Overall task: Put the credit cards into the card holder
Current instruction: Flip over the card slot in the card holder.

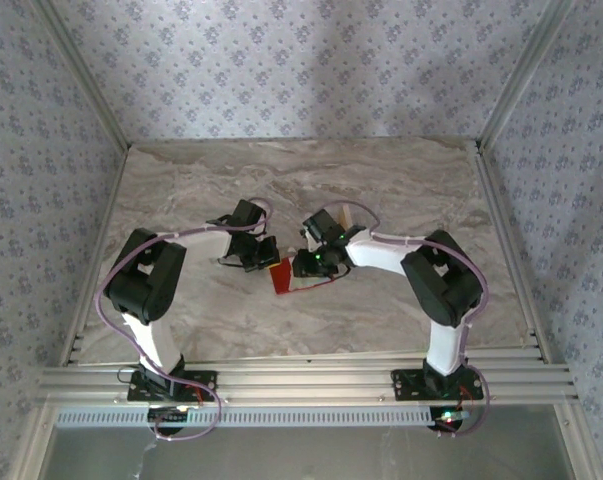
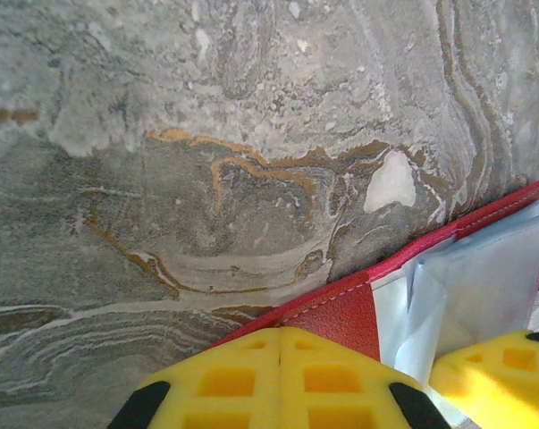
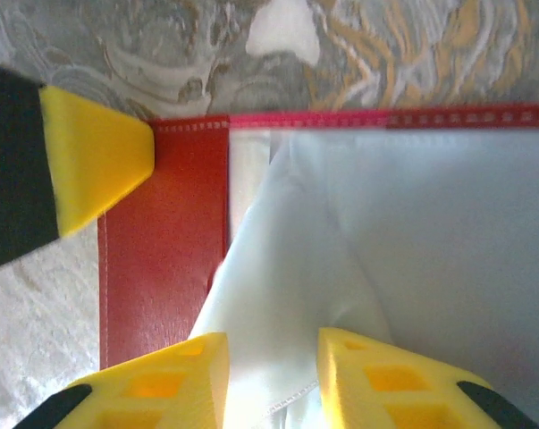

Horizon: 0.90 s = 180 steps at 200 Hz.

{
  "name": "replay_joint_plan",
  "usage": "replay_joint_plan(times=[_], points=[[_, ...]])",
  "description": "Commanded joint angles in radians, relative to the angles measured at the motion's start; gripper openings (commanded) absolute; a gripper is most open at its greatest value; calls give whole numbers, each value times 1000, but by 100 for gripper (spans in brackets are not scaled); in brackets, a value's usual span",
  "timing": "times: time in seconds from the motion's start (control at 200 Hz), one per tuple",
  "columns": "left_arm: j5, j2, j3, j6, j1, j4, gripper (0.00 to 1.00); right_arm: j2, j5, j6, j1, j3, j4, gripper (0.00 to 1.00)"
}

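The red card holder (image 1: 284, 277) lies opened on the marble table (image 1: 181, 190), about in the middle, between the two grippers, with its pale lining (image 3: 412, 250) turned up. The left gripper (image 2: 280, 386) has its jaws closed together with nothing between them, and its tip rests on the red flap at the left end of the holder. The right gripper (image 3: 271, 386) has its jaws partly open with a raised fold of the lining between them, but I cannot tell whether they really hold it; a tan credit card (image 1: 348, 213) lies just on the far side of it.
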Motion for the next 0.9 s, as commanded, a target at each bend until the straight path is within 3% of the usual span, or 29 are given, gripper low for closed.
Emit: replay_joint_plan(times=[0.0,0.085,0.32,0.705,0.894], points=[[-78,78,-17,-10,3,-36,4,-34,-52,53,11,-51,6,38],[-75,78,-19,-10,2,-34,4,-47,-60,71,24,-71,21,43],[-76,73,-21,-11,1,-34,4,-50,-50,124,56,-76,12,44],[-75,71,-23,-16,4,-33,3,-170,122,184,78,-131,-54,51],[-73,69,-24,-16,4,-32,3,-133,69,172,69,-103,-9,52]])
